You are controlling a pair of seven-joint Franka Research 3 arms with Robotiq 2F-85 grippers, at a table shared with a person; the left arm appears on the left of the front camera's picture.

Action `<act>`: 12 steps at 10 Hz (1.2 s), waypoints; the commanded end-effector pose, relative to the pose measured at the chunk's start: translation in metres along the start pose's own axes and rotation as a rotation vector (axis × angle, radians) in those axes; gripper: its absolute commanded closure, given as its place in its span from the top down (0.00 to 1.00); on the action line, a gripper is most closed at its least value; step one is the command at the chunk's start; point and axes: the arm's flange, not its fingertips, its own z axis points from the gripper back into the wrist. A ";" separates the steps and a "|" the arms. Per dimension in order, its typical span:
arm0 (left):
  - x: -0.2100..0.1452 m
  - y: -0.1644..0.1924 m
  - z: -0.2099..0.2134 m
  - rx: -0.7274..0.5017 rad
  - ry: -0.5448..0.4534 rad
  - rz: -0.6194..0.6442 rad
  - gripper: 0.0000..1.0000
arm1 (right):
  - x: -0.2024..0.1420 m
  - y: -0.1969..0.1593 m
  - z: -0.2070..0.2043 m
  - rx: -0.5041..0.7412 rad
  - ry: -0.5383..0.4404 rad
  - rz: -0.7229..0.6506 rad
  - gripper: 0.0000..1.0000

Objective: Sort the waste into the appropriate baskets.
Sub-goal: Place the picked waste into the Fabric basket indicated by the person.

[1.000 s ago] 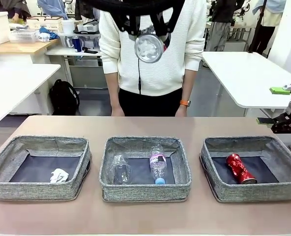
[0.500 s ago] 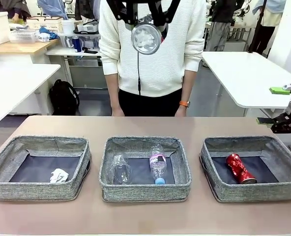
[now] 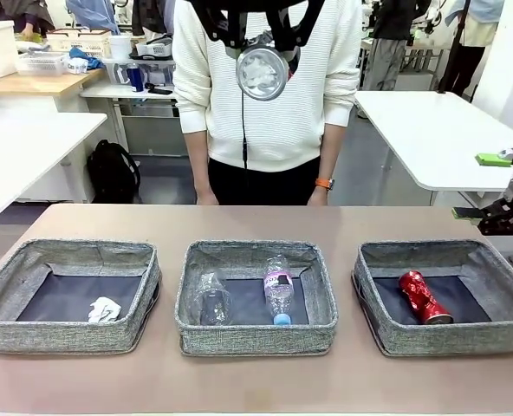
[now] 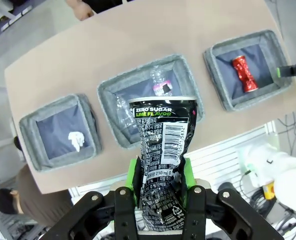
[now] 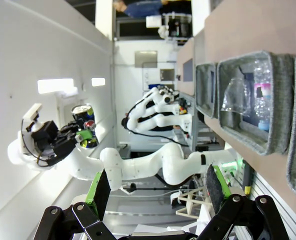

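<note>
We see three grey baskets (image 4: 150,100) in a row far below our left gripper (image 4: 159,187), which clenches the crushed dark can (image 4: 163,155) on its side. The red can (image 4: 243,74) lies in the right basket (image 3: 447,299), beside our empty, spread right gripper (image 3: 503,217).

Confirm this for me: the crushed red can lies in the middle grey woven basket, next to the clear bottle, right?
Not quite. The crushed red can lies alone in the right grey woven basket; the front view shows it. The clear bottle is in the middle basket.
</note>
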 end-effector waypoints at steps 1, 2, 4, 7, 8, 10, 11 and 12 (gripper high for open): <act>-0.005 0.005 0.001 -0.016 -0.008 -0.001 0.39 | -0.002 0.003 0.000 0.002 0.007 0.000 1.00; -0.005 0.005 0.001 -0.016 -0.008 -0.001 0.39 | -0.002 0.003 0.000 0.002 0.007 0.000 1.00; -0.005 0.005 0.001 -0.016 -0.008 -0.001 0.39 | -0.002 0.003 0.000 0.002 0.007 0.000 1.00; -0.005 0.005 0.001 -0.016 -0.008 -0.001 0.39 | -0.002 0.003 0.000 0.002 0.007 0.000 1.00; -0.005 0.005 0.001 -0.016 -0.008 -0.001 0.39 | -0.002 0.003 0.000 0.002 0.007 0.000 1.00; -0.005 0.005 0.001 -0.016 -0.008 -0.001 0.39 | -0.002 0.003 0.000 0.002 0.007 0.000 1.00; -0.005 0.005 0.001 -0.016 -0.008 -0.001 0.39 | -0.002 0.003 0.000 0.002 0.007 0.000 1.00; -0.005 0.005 0.001 -0.016 -0.008 -0.001 0.39 | -0.002 0.003 0.000 0.002 0.007 0.000 1.00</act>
